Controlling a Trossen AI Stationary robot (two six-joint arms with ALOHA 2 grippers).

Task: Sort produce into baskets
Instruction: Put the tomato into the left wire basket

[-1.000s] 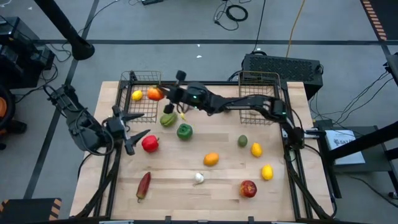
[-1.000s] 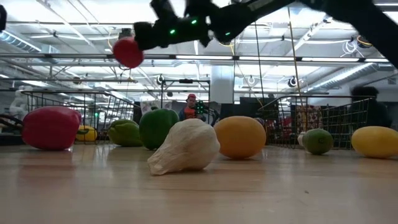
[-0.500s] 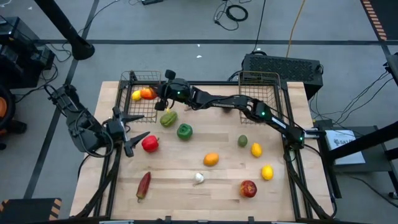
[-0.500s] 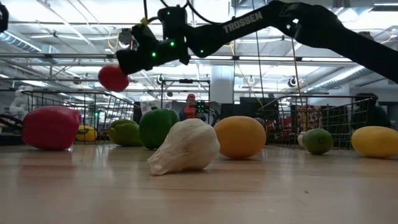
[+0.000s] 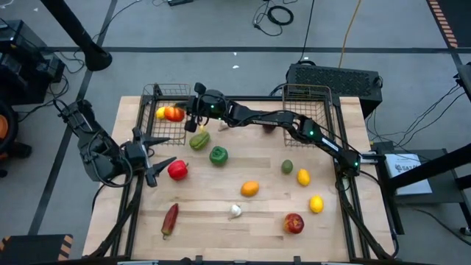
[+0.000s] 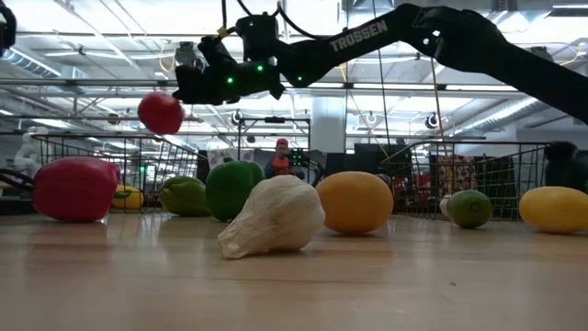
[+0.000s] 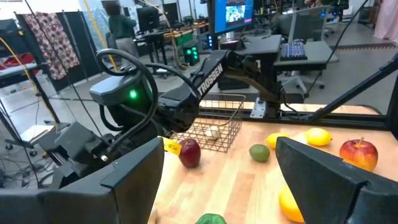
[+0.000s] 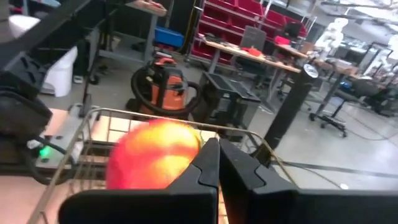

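My right gripper reaches across the table to the left wire basket and is shut on a red-orange apple. The apple hangs above the basket's rim in the low view. A lemon lies in that basket. The right basket stands at the far right. My left gripper is open and empty beside a red pepper at the table's left. Peppers, an orange, lemons, a lime, garlic, a chili and apples lie loose on the table. My right gripper has the apple at its free end; in the right wrist view the two fingers stand together with the apple's side just beyond them. The fingers hide the place of contact. They come from the table's right, slanting down. The apple hangs clear above the basket.
Loose on the wood are a light green pepper, a green pepper, an orange, garlic, a chili, a lime, two lemons, an apple. A dark apple lies under the right arm.
My right gripper has gone toward the table's left edge and down with the apple. The apple has moved from beside the left basket to over it and hangs lower than before, still clear of the rim.
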